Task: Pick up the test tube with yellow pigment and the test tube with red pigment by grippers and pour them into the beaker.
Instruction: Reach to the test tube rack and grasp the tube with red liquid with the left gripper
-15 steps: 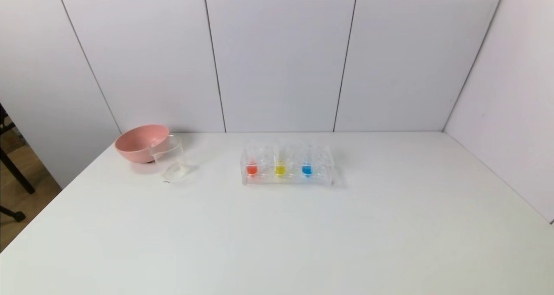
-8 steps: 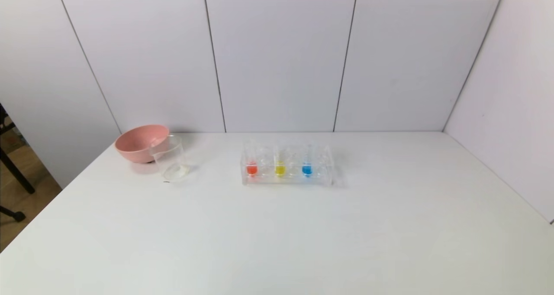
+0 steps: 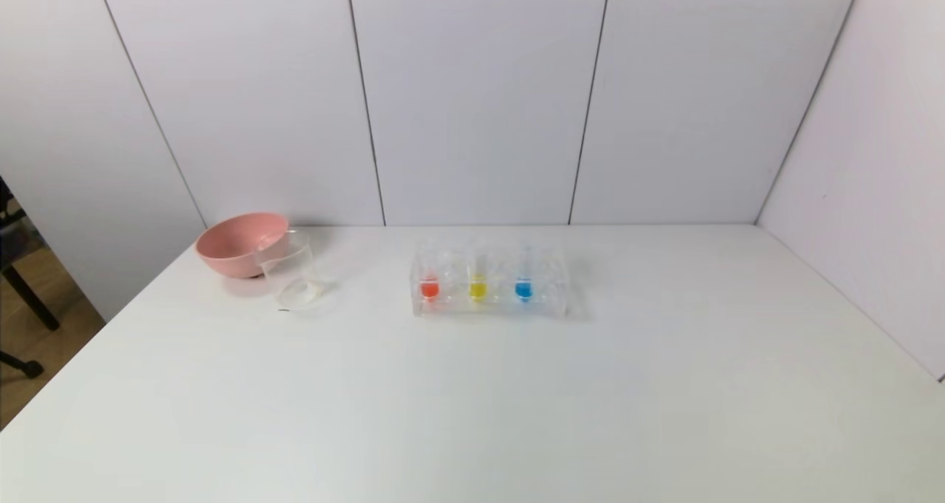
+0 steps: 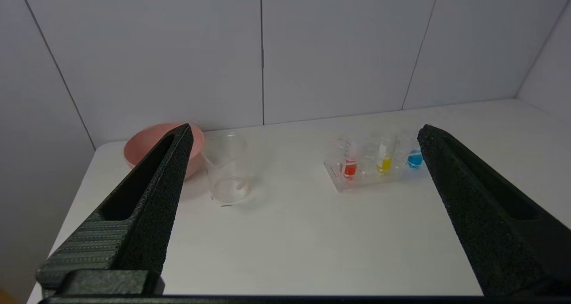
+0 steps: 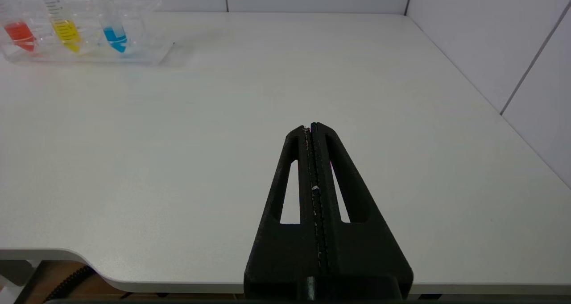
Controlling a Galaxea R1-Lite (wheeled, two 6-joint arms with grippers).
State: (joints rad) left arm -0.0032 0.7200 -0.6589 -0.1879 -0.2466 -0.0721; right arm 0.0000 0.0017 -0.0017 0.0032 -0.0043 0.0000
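Nothing was poured yet: the red-pigment tube [image 3: 429,287] and yellow-pigment tube [image 3: 478,288] stood in the rack [image 3: 490,307] at frame centre, the beaker [image 3: 290,270] sat empty at left, the left gripper [image 4: 303,136] gaped wide, and the right gripper [image 5: 311,126] was pressed closed on nothing.

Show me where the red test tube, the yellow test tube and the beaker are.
test tube with red pigment [image 3: 429,289], head view, on its red liquid.
test tube with yellow pigment [image 3: 478,289], head view, on its yellow liquid.
beaker [image 4: 226,172], left wrist view, on its clear wall.
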